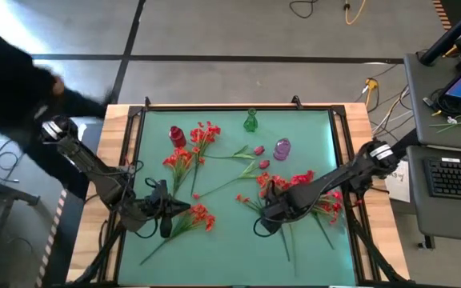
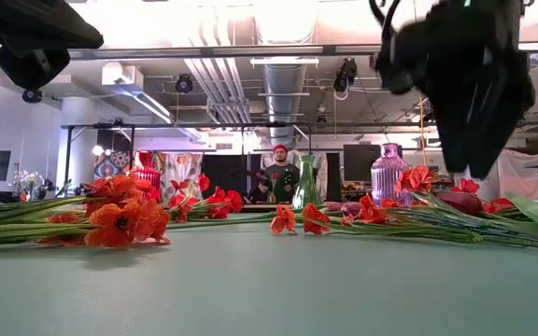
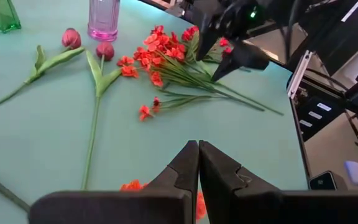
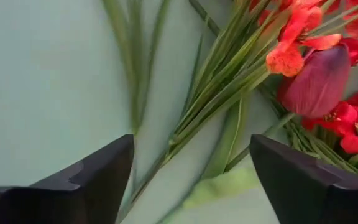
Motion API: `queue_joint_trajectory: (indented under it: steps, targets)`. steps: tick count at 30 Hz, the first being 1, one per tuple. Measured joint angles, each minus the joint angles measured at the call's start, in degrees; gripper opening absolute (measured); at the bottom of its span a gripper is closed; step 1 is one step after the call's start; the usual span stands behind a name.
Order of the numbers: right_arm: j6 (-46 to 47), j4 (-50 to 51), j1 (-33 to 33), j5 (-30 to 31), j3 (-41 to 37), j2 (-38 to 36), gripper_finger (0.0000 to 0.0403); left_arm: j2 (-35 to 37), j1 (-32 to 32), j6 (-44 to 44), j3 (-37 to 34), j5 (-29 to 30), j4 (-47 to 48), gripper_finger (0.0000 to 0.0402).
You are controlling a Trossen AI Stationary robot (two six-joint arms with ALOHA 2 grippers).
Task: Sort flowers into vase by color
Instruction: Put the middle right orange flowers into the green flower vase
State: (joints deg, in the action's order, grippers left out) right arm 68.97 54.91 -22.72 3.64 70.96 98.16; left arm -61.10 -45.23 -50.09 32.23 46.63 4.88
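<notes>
Over the right-hand flowers (image 4: 229,81), right gripper (image 4: 191,168) is hovering with fingers spread, nothing held; left gripper (image 3: 197,165) is waiting, fingers pressed together.

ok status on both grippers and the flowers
Left gripper shut, empty, parked. Right gripper open over green stems of the right-side flowers, nothing held. Pink vase empty. Nothing blocking.

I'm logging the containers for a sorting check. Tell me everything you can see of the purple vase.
The purple vase is a small see-through bottle that looks like ribbed glass, with a round body and narrower neck. It stands upright and empty on the green mat, right of the green vase. Two magenta buds lie near its base; whether they touch it is unclear.
</notes>
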Motion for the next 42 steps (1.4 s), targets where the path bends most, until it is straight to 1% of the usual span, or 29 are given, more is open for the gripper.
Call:
queue_joint_trajectory:
  steps: [4,9,15,20,23,27,38,42]
  targets:
    - [-0.4,-2.0,0.0,0.0,0.0,2.8,0.0338,0.0,0.0,0.0,0.0,0.2,0.1,0.0000]
    - [-1.5,-4.7,0.2,-0.5,0.0,6.0,0.0337,-0.1,0.0,0.6,-0.1,1.7,0.1,0.0000]
    - [-2.9,-7.9,0.2,-0.5,0.0,7.5,0.0317,-0.1,0.1,1.8,-0.1,2.5,0.1,0.0000]
    - [-4.6,-9.4,0.6,-0.6,0.8,8.7,0.0285,-0.1,0.1,1.8,-0.1,3.5,0.1,0.0000]
    - [-6.0,-10.0,1.0,-0.8,0.8,9.3,0.0260,-0.1,0.1,1.9,-0.1,3.9,0.1,0.0000]
    - [-7.0,-10.3,1.4,-0.9,0.9,9.4,0.0217,-0.1,0.1,2.5,-0.1,4.0,0.0,0.0000]
    - [-6.0,-10.9,1.8,-0.6,1.0,9.4,0.0063,-0.1,0.1,2.6,-0.1,4.0,-0.2,0.0000]
    - [-6.6,-11.0,1.8,-0.6,1.0,9.3,0.0019,-0.1,0.1,2.6,-0.1,4.0,-0.2,0.0000]
